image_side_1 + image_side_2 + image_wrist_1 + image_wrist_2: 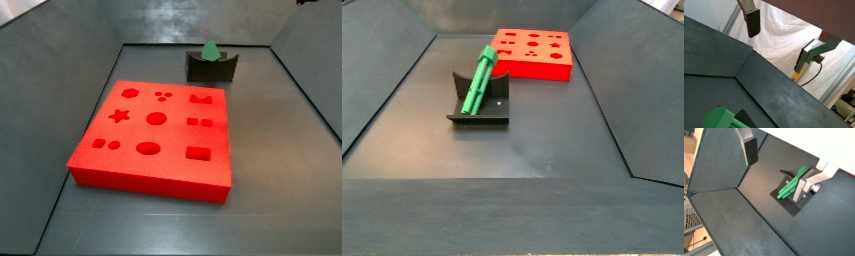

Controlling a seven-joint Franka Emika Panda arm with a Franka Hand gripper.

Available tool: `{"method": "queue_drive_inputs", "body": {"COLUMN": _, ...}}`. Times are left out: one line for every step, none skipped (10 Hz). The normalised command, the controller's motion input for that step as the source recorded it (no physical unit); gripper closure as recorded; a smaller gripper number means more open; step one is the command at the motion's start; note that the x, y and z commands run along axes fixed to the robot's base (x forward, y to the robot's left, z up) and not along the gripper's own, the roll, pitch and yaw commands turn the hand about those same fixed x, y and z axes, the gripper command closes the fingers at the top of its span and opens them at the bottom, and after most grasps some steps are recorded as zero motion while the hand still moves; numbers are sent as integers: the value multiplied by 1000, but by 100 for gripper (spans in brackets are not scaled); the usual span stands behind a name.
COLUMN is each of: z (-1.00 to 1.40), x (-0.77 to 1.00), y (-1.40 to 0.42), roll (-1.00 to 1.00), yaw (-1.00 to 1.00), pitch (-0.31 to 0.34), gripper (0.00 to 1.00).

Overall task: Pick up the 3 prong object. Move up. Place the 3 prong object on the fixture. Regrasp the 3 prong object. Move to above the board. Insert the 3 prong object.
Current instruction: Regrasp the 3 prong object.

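Note:
The green 3 prong object [478, 80] leans tilted in the dark fixture [480, 108], its upper end resting in the notch. In a side view it shows as a green tip [210, 50] above the fixture [211, 68], behind the red board [154, 135]. My gripper [777, 170] is open and high over the floor, with nothing between its fingers [749, 150]. Below it, a wrist view shows the green piece [793, 183] on the fixture [791, 198], close beside one finger. Another wrist view catches the gripper [777, 42] against a white cloth, with the green piece [721, 119] at the picture's edge.
The red board [533, 52] lies flat beyond the fixture, with star, circle and square cutouts. Sloping dark walls [389, 95] ring the floor. A white cloth [784, 35] hangs outside the enclosure.

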Motion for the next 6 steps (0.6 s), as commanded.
{"method": "queue_drive_inputs", "body": {"z": -31, "x": 259, "y": -53, "roll": 138, "yaw": 96, "pitch": 52, "gripper": 0}}
{"method": "queue_drive_inputs", "body": {"z": -31, "x": 257, "y": -51, "roll": 136, "yaw": 98, "pitch": 56, "gripper": 0}}
{"method": "queue_drive_inputs", "body": {"z": -31, "x": 256, "y": -51, "roll": 134, "yaw": 98, "pitch": 57, "gripper": 0}}
{"method": "queue_drive_inputs", "body": {"z": -30, "x": 254, "y": -49, "roll": 132, "yaw": 100, "pitch": 60, "gripper": 0}}
{"method": "queue_drive_inputs", "body": {"z": -30, "x": 254, "y": -49, "roll": 132, "yaw": 100, "pitch": 60, "gripper": 0}}
{"method": "queue_drive_inputs", "body": {"z": -29, "x": 253, "y": -48, "roll": 131, "yaw": 101, "pitch": 61, "gripper": 0}}
